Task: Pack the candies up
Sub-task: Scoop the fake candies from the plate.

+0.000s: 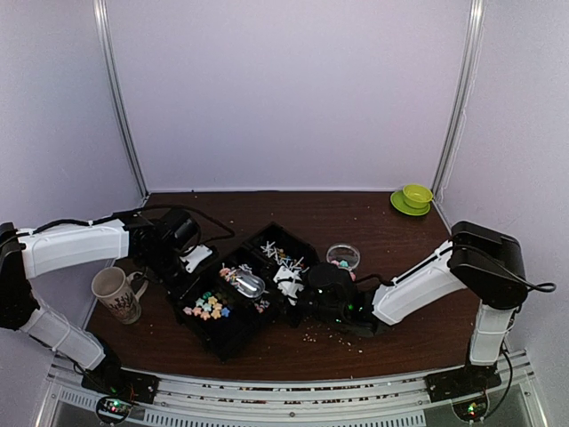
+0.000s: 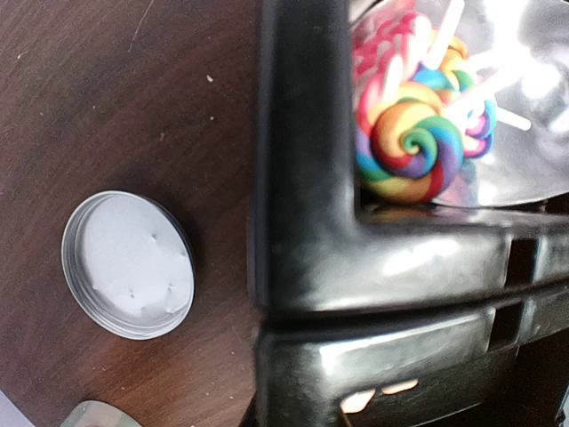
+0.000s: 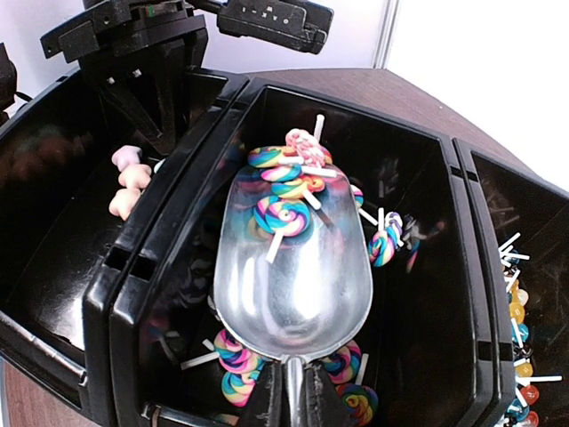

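Candies [image 3: 283,213]: rainbow swirl lollipops on white sticks, several lying in a metal scoop [image 3: 293,294], more loose beneath it in the middle compartment of a black tray [image 3: 169,231]; pastel pieces [image 1: 206,307] in the neighbouring compartment, white stick sweets [image 1: 280,253] in the far ones. Right gripper [image 3: 293,396]: clamped on the scoop's handle; left gripper [image 3: 163,133]: closed, at the tray's left rim, whether pinching it not discernible. Surroundings: round lid [image 2: 129,253] beside the tray, mug [image 1: 116,294], small glass dish [image 1: 343,258], green cup [image 1: 416,194] at the far right corner
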You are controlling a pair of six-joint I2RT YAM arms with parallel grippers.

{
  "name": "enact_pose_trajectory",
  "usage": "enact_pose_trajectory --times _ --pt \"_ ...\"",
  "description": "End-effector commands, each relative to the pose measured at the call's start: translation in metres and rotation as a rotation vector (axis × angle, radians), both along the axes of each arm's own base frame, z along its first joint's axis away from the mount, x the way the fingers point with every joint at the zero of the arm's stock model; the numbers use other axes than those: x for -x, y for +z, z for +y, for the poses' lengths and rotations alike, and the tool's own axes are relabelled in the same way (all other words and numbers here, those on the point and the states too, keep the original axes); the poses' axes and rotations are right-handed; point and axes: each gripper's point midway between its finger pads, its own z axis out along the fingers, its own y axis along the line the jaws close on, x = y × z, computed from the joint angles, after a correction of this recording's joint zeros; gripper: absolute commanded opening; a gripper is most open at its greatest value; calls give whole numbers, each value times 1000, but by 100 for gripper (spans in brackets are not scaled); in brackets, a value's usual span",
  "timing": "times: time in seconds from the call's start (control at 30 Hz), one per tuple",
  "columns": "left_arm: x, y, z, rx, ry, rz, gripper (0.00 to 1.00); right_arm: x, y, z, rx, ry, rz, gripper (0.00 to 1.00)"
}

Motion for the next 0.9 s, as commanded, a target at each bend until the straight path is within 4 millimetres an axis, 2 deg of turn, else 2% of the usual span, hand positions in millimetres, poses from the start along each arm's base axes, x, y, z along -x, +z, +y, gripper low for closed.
enact_pose_trajectory --times 0.0,0.13,0.27,0.5,0.63,0.87 --pt "-41 53 -53 251 -39 -199 0 15 69 20 -212 93 -134 0" --pt "-39 55 -57 271 -51 -193 0 16 69 18 -244 92 -150 0" --pt "-37 58 -61 299 -69 -188 0 8 59 31 -190 87 -124 0" --pt "-35 59 -63 311 -78 -183 0 -7 71 38 -229 9 -98 0" --pt "-36 58 -63 308 -74 -181 0 -6 80 34 -281 5 -113 0" --pt "-47 49 -45 236 11 -189 0 -3 81 13 -318 -23 -148 0"
